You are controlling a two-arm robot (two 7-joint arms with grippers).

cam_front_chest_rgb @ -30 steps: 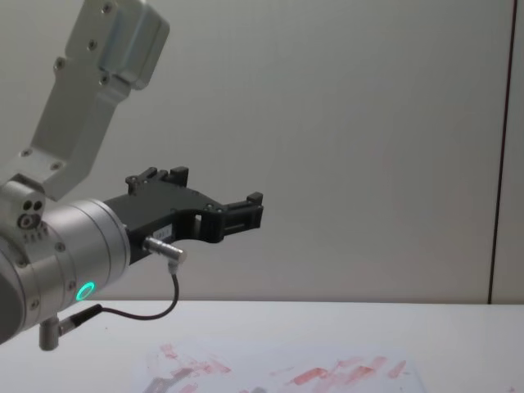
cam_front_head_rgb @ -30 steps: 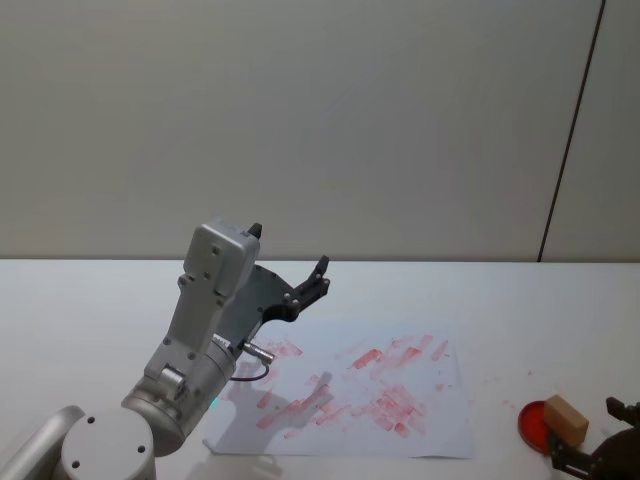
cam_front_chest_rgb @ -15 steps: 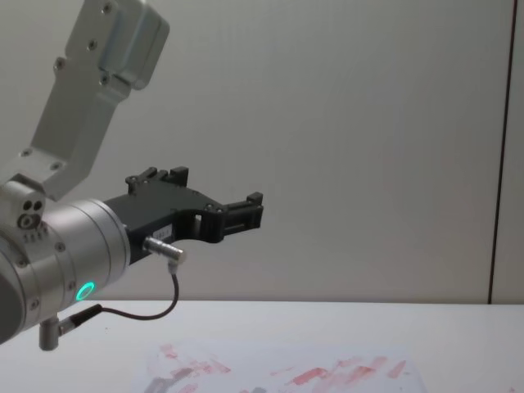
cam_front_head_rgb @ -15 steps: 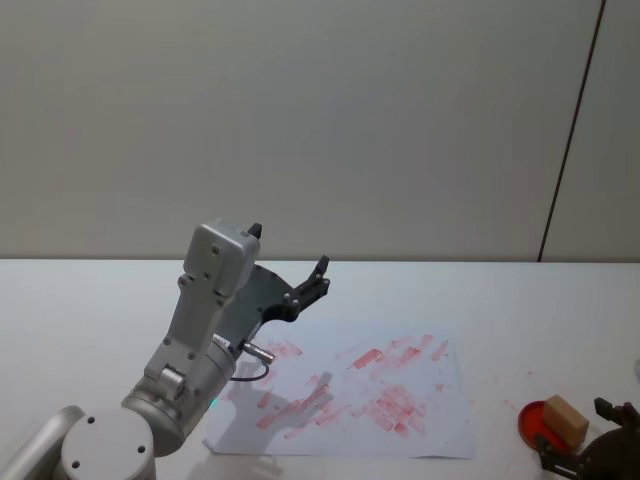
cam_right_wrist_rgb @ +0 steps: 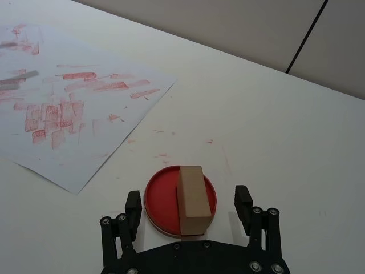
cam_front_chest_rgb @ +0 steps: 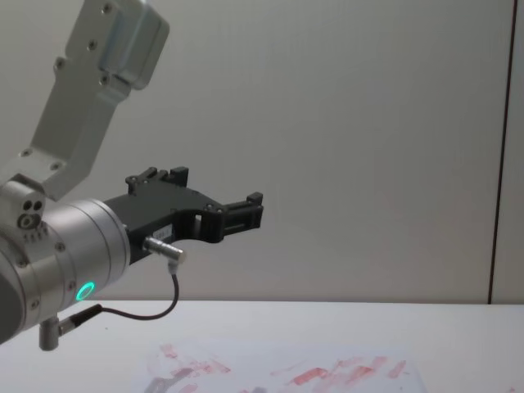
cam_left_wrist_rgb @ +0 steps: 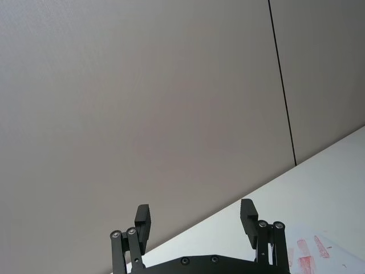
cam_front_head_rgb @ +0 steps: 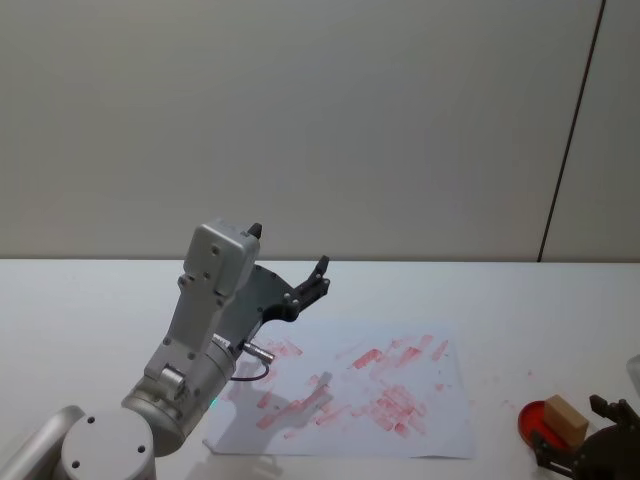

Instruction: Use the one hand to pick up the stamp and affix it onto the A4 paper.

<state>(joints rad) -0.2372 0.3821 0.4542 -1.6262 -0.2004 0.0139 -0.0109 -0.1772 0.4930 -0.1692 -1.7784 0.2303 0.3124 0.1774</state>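
Stamp (cam_right_wrist_rgb: 193, 201) just ahead of spread right tool (cam_right_wrist_rgb: 188, 194)

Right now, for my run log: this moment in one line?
right tool open near stamp; stamp on red pad; left tool open, raised

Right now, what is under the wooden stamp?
The stamp stands on a round red ink pad. The pad's middle and the stamp's underside are covered. The open right claw is close by; the left claw is raised, open.
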